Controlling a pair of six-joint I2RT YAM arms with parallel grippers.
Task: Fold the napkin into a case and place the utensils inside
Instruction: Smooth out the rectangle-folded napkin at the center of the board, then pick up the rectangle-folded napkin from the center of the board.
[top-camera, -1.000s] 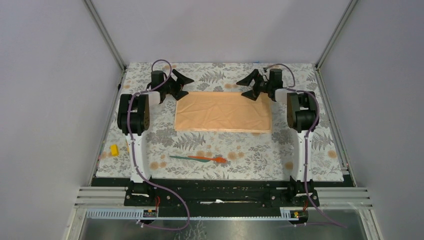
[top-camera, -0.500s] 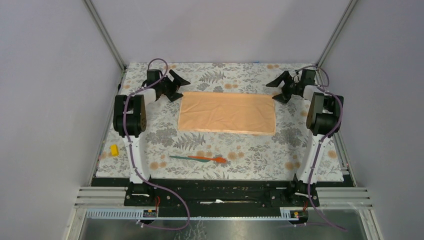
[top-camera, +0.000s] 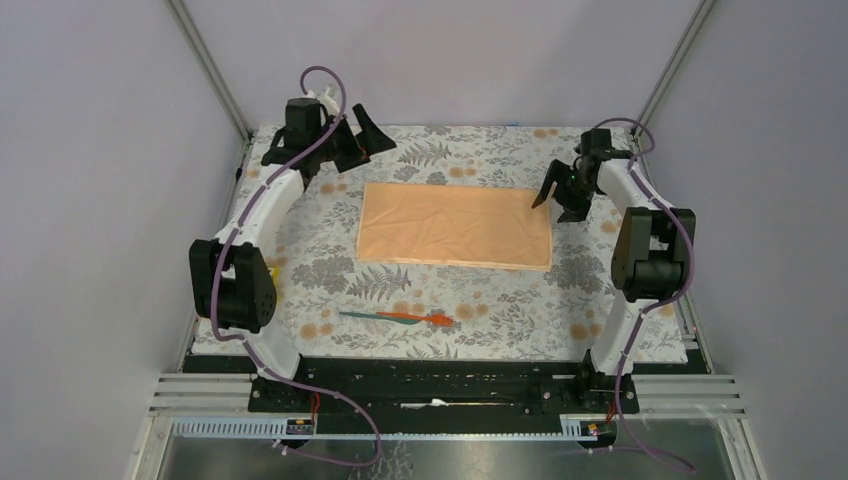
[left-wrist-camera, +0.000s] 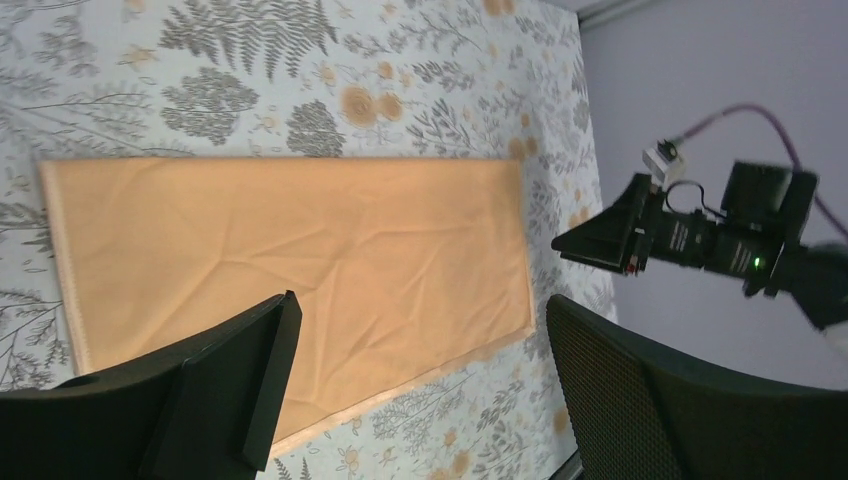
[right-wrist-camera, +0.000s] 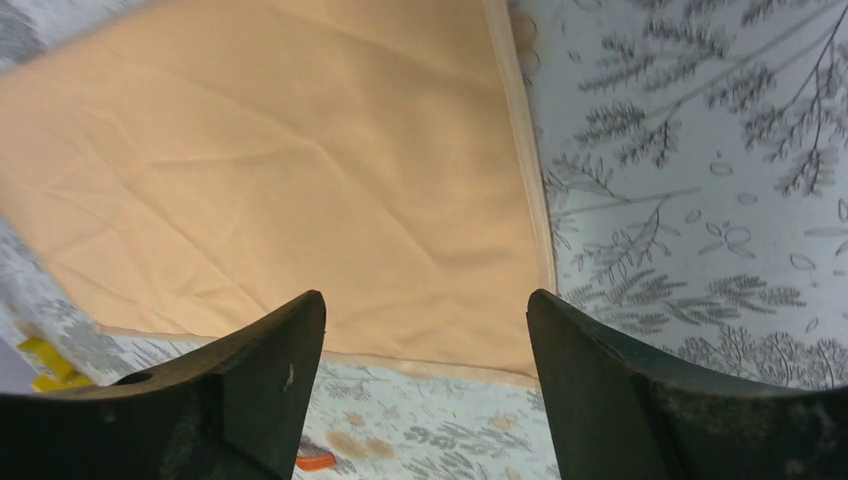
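Note:
The peach-orange napkin (top-camera: 455, 225) lies flat on the tablecloth as a wide rectangle, folded double with layered edges along its near side. It also shows in the left wrist view (left-wrist-camera: 290, 250) and the right wrist view (right-wrist-camera: 300, 170). The utensils lie partly overlapping in front of it: a teal-green one (top-camera: 360, 315) and an orange-red one (top-camera: 425, 319). My left gripper (top-camera: 360, 137) is open and empty, raised beyond the napkin's far left corner. My right gripper (top-camera: 556, 198) is open and empty, just off the napkin's far right corner.
The grey floral tablecloth (top-camera: 470, 290) covers the table. A small yellow block (right-wrist-camera: 40, 365) lies near the left edge, mostly hidden behind my left arm's elbow (top-camera: 235, 290) in the top view. Grey walls and metal frame posts stand close on three sides.
Both grippers let the napkin's far corners go and drew apart. The left arm then rose toward the back left corner. The right gripper swung out and back beside the far right corner.

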